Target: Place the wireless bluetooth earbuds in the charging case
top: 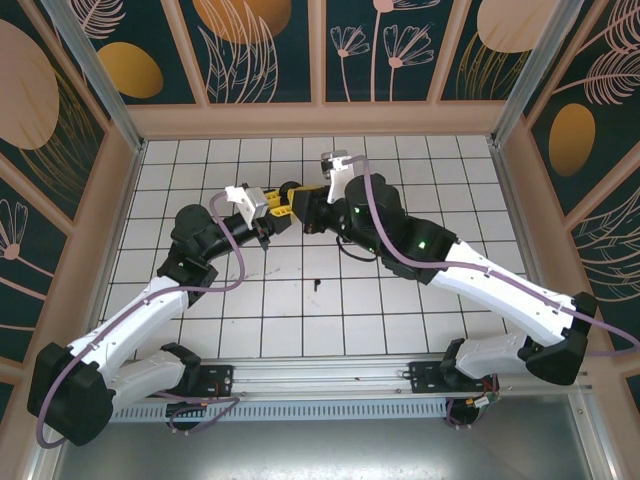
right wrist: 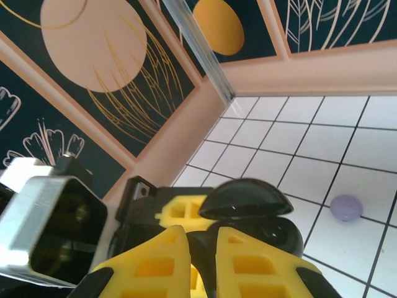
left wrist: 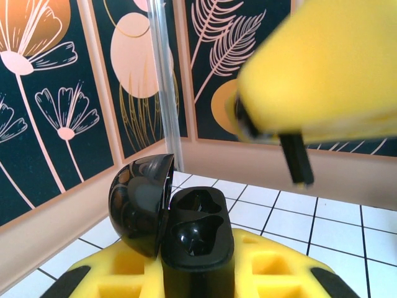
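The right wrist view's bottom edge cuts off the right pincer (right wrist: 203, 245), and the dark gap between its fingers (right wrist: 155, 261) hides whether it grips anything. A lilac blob (right wrist: 345, 207) is too blurred to name. The left wrist view crops the base of the charging case (left wrist: 197, 233); the yellow finger (left wrist: 322, 68) above is a blur. Overhead, a dark speck (top: 318, 283) is too small to tell.

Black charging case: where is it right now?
In the left wrist view, the glossy black plastic charging case is gripped, lid open, between the yellow fingers of the left hand, with the right hand close beside it.
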Robot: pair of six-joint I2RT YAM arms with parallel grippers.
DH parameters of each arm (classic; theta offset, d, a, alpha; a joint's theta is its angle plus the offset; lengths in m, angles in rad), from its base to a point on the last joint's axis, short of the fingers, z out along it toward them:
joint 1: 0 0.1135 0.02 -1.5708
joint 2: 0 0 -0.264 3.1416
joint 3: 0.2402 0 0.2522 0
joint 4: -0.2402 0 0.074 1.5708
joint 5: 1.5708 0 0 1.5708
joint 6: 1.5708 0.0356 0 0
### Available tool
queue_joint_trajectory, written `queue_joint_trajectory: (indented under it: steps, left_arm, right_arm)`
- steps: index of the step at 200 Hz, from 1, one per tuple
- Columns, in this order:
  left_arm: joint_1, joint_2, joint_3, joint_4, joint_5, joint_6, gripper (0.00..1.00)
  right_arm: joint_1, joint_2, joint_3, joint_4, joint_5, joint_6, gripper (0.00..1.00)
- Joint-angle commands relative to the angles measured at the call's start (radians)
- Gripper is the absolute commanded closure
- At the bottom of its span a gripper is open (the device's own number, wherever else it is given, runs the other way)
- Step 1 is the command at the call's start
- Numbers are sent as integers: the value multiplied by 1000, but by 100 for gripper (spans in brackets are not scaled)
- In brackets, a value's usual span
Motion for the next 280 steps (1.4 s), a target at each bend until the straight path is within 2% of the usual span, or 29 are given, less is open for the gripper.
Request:
queue_joint_trajectory:
  steps: [1,115,280]
  left_arm:
    - [-7,-5,38,36,7,-10,100]
    - [-7,-14,28,17,33,3,100]
    - [-7,-19,25,6,84,7,100]
  right_arm:
    - [8,14,-8,36,21,11,87]
    - [4,77,85,-4,42,-30,89]
    - [-34,84,88,10,38,-30,91]
